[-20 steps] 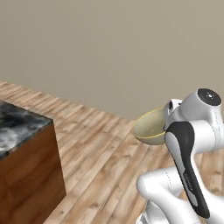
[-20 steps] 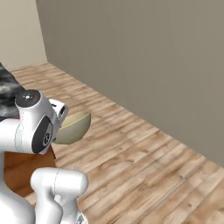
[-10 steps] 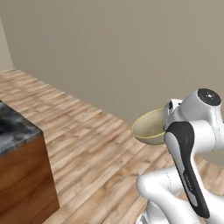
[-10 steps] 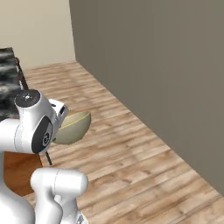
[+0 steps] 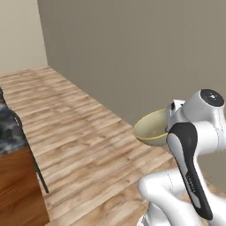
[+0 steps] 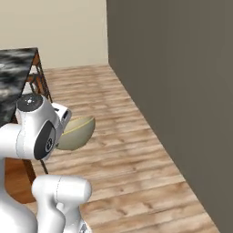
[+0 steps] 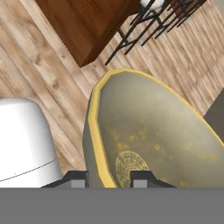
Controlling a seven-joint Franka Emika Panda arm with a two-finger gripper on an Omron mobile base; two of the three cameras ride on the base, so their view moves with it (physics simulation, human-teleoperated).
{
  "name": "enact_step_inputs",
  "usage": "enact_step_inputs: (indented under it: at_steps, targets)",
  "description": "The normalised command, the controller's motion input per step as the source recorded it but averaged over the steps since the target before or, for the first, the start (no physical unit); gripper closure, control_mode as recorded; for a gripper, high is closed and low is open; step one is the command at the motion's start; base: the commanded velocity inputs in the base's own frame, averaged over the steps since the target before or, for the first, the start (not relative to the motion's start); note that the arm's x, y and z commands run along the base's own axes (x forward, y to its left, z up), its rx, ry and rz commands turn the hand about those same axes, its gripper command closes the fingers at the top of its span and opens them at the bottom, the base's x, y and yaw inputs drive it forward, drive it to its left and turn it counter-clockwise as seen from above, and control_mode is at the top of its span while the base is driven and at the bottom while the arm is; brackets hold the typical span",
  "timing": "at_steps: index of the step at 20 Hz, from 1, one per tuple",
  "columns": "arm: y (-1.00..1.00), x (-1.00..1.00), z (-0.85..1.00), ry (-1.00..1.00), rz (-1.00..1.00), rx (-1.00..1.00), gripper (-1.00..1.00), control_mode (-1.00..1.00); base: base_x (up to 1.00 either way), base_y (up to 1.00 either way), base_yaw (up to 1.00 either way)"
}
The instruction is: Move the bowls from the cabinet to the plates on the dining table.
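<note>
Transit phase. I carry the pale beige-cream bowl (image 5: 152,128) at the middle right of the left base view, tipped on its side in front of the wrist, clear of the wooden floor (image 5: 84,145). In the hand view the end effector (image 7: 108,178) sits at the bottom centre, its 2 fingertips (image 7: 75,178) narrowly spread and clamped across the yellowish rim, 1 outside the wall and 1 inside. This rim pinch explains the tilt: the bowl hangs from 1 edge rather than resting on its base. The dining counter (image 6: 16,86), marble-topped with brown sides, lies at the upper left of the right base view, with stool legs (image 7: 144,26) at the top of the hand view. I judge the bowl is held tucked close for travel; no plate is visible yet.
</note>
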Motion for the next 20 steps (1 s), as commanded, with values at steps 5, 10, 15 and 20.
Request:
enact_step_inputs:
  at_steps: [5, 10, 15, 20]
  targets:
    - [0.00, 0.00, 0.00, 0.00, 0.00, 0.00, 1.00, 1.00, 0.96, -0.32, 0.45]
    - [0.00, 0.00, 0.00, 0.00, 0.00, 0.00, 1.00, 1.00, 1.00, -0.37, 0.45]
    - [0.00, 0.00, 0.00, 0.00, 0.00, 0.00, 1.00, 1.00, 0.87, -0.62, 0.45]
    - [0.00, 0.00, 0.00, 0.00, 0.00, 0.00, 1.00, 1.00, 0.78, -0.76, 0.45]
